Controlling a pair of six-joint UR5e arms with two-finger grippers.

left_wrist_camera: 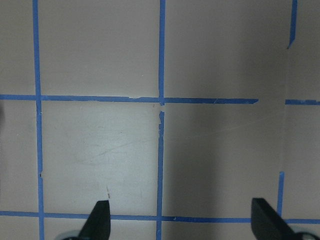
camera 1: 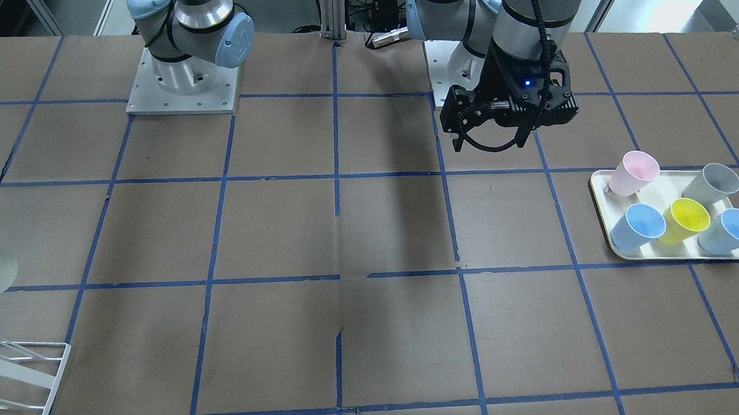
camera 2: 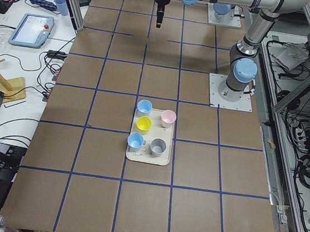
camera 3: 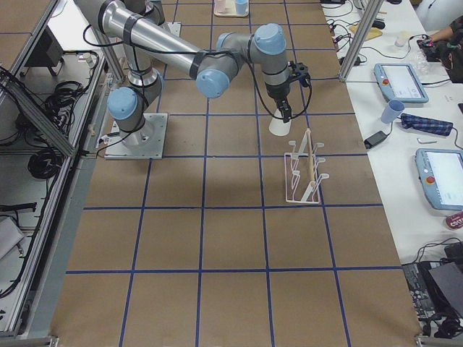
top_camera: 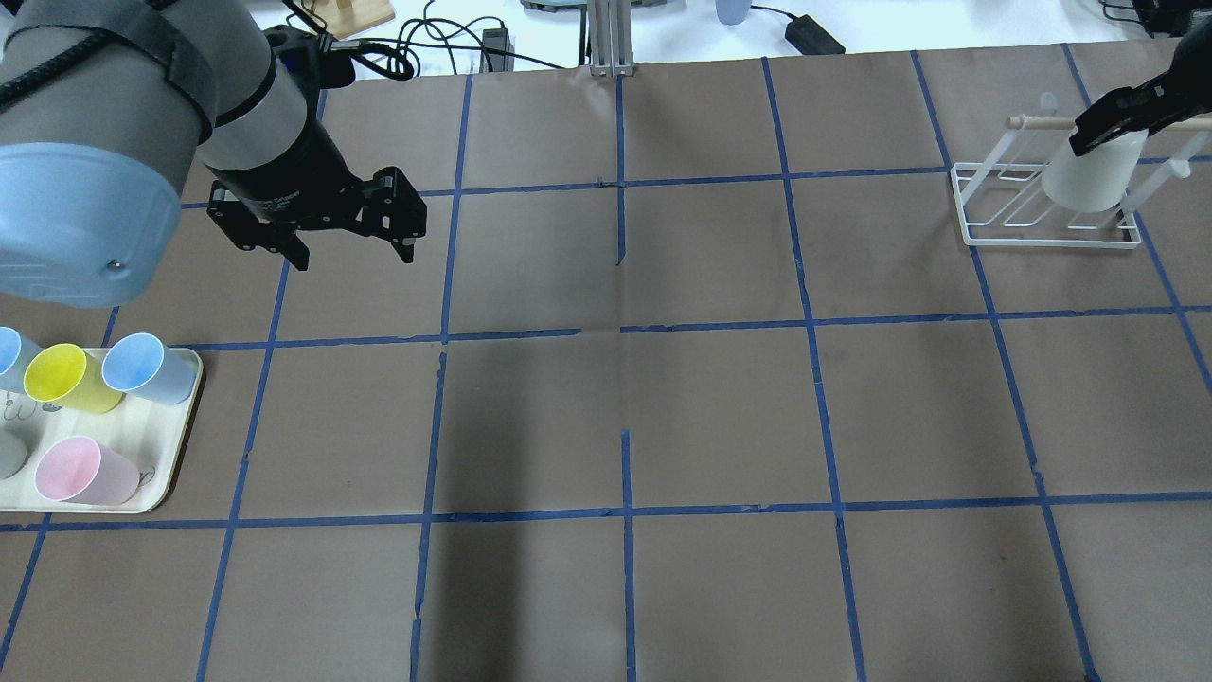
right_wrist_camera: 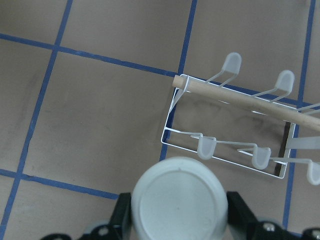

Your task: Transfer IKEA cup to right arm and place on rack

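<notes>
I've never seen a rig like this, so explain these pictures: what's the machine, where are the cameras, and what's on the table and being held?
Two robot arms stand at a brown table. One camera looks over their shoulders, one faces them, two watch from the table's ends, one rides each wrist. On the left arm the jaws hang open and empty. On the right arm they hold a pale cup, mouth down, near a white wire rack. A cream tray carries pink, grey, yellow and two blue cups.
</notes>
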